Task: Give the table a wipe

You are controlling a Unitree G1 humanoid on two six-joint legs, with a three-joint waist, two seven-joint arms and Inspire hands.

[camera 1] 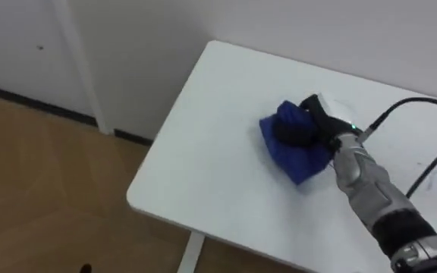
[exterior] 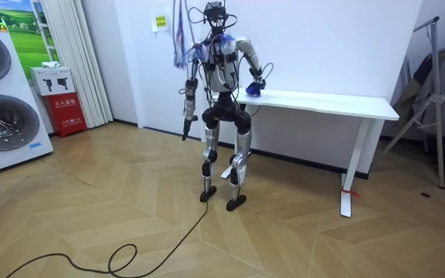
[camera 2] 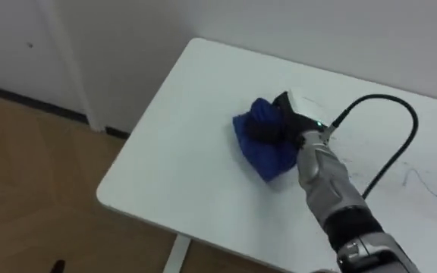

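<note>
A blue cloth (camera 1: pixel 293 155) (camera 2: pixel 262 154) lies crumpled on the white table (camera 1: pixel 203 167) (camera 2: pixel 169 178), a little in from its left end. My right hand (camera 1: pixel 302 129) (camera 2: pixel 275 125) rests on top of the cloth with its dark fingers curled into the fabric. In the room view I stand at the table's (exterior: pixel 323 100) left end with my right arm stretched out to the cloth (exterior: pixel 251 91). My left hand (exterior: pixel 185 130) hangs down at my side, away from the table.
The table stands against a white wall, with its left edge and front corner near the cloth. Wooden floor lies below. At the room view's left stand washing machines (exterior: pixel 2 108) and a red box (exterior: pixel 66 113). A metal rack (exterior: pixel 439 100) stands at its right.
</note>
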